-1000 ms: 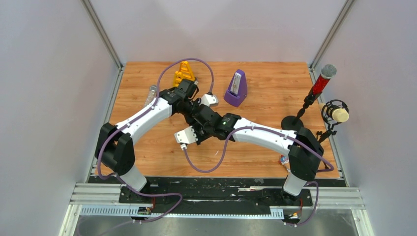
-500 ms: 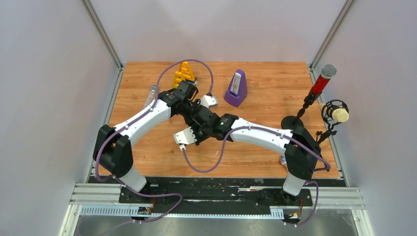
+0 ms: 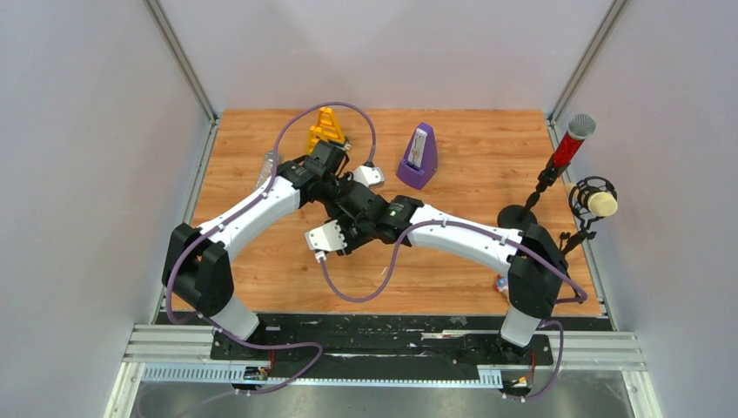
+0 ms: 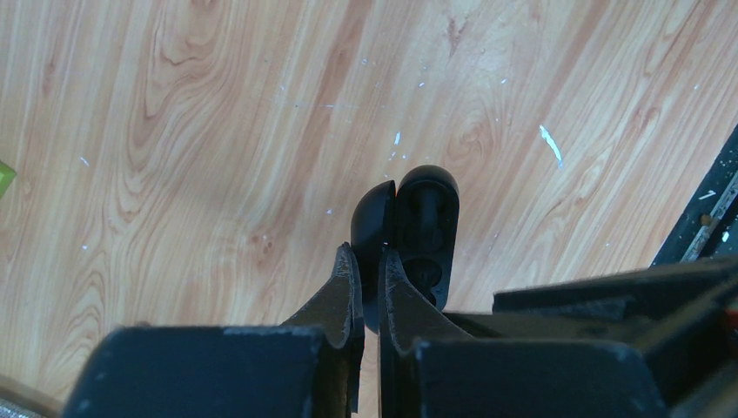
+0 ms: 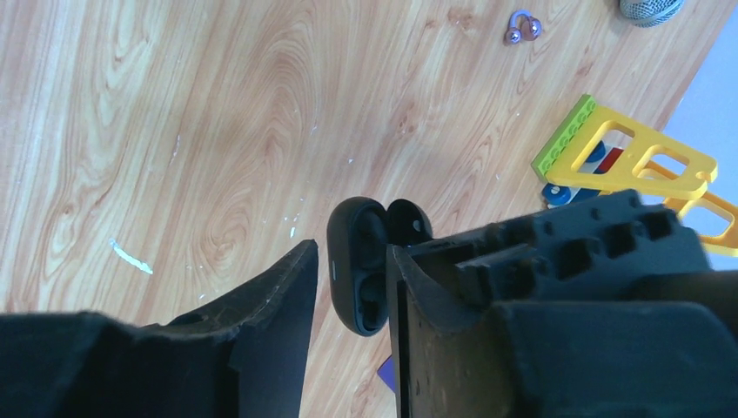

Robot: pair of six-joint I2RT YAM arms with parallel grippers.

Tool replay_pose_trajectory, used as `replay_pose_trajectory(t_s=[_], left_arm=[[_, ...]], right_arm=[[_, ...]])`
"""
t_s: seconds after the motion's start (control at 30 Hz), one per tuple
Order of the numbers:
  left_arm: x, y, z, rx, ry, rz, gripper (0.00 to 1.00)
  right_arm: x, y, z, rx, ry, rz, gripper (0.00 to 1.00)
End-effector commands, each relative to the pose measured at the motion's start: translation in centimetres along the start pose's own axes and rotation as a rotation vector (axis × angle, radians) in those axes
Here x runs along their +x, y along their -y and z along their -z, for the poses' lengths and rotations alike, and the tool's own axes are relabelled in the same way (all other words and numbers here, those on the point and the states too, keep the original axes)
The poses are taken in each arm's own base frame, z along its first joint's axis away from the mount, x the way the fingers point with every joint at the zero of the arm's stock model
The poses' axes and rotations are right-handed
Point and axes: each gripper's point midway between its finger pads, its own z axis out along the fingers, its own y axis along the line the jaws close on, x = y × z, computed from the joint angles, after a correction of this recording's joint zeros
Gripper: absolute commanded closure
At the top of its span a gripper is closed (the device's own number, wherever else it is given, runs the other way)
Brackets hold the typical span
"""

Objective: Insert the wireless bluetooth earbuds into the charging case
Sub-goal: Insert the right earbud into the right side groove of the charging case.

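Your top camera sits above and behind the arm bases (image 3: 237,319), looking down over the whole table (image 3: 487,157). Your two wrist cameras look down close at the wood from opposite sides, sharing the charging case (image 4: 424,218).

Legible text, labels, brands, numbers, signs: none in any view.

Purple pyramid-shaped metronome (image 3: 419,157), upper centre of the overhead frame: pale front panel, too small to read anything on it.

Black strip along the table edge (image 4: 705,218), right edge of the left wrist frame: a few small white marks, not readable as characters.
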Motion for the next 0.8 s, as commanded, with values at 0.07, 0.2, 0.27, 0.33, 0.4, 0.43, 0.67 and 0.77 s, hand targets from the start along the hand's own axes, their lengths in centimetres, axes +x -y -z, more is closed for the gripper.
replay_pose_trajectory(t_s=[0.07, 0.2, 0.27, 0.33, 0.4, 0.43, 0.67, 0.77], left_arm=[[-1.3, 0.1, 1.1, -0.021, 0.050, -0.034, 1.00], [-1.3, 0.1, 1.2, -0.021, 0.049, -0.037, 1.00], [-1.2, 0.2, 1.3, -0.021, 0.051, -0.041, 1.00], [-1.2, 0.2, 1.3, -0.021, 0.055, -0.043, 1.00], [-1.2, 0.3, 1.5, -0.024, 0.058, -0.049, 1.00], [-1.3, 0.3, 1.6, -0.027, 0.062, -0.052, 1.00], [-1.8, 0.2, 2.7, -0.054, 0.083, -0.068, 1.00], [-1.9, 0.3, 2.9, -0.052, 0.089, -0.070, 1.00]], right_arm=[[-3.7, 1.1, 3.2, -0.036, 0.125, -0.087, 0.61], [-4.5, -0.7, 4.7, -0.110, 0.173, -0.140, 0.60], [-4.7, -1.8, 5.6, -0.139, 0.195, -0.168, 0.59], [-4.8, -2.9, 6.7, -0.164, 0.215, -0.209, 0.58], [-4.9, -3.5, 8.2, -0.167, 0.247, -0.244, 0.57], [-4.8, -3.5, 8.9, -0.157, 0.262, -0.265, 0.57], [-3.3, 0.6, 13.4, 0.093, 0.409, -0.501, 0.75], [-2.1, 1.6, 12.8, 0.133, 0.430, -0.653, 0.85]])
